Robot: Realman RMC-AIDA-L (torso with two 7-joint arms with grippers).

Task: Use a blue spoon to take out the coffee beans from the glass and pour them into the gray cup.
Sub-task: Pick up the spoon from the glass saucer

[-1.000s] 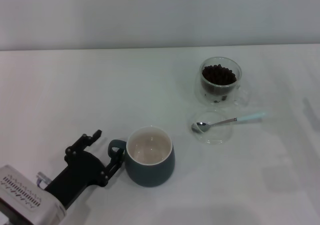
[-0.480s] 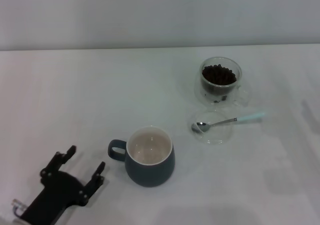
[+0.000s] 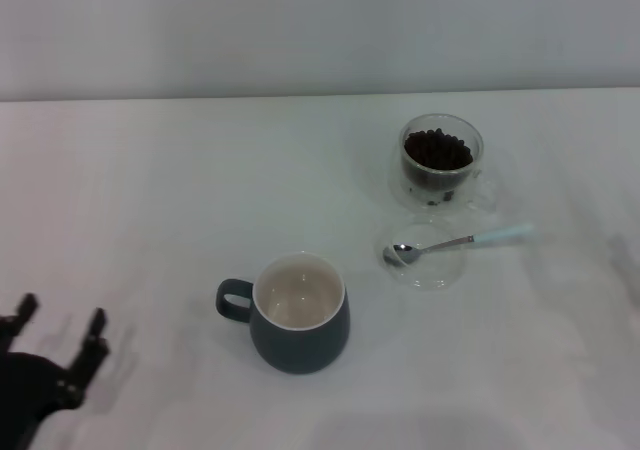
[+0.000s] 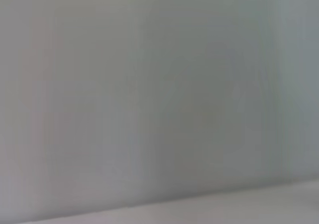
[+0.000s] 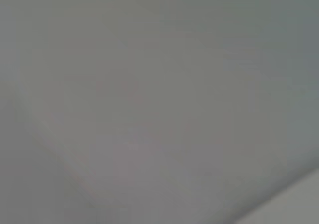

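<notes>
1. The left claw (image 3: 55, 340) sits at the near left corner of the bench (image 3: 150, 190), fingers spread wide and holding nothing, well apart from the gray cup (image 3: 297, 313).
2. The gray cup stands upright near the middle front (handle toward the left claw), with bare bench between them.
3. The blue spoon (image 3: 458, 241) lies across a shallow clear dish (image 3: 425, 257), bowl inside it and pale handle jutting past the rim to the right.
4. The glass (image 3: 441, 160) stands just behind the dish, holding the coffee beans (image 3: 437, 150).
5. The right claw is out of view; both wrist views show only blank grey.
</notes>
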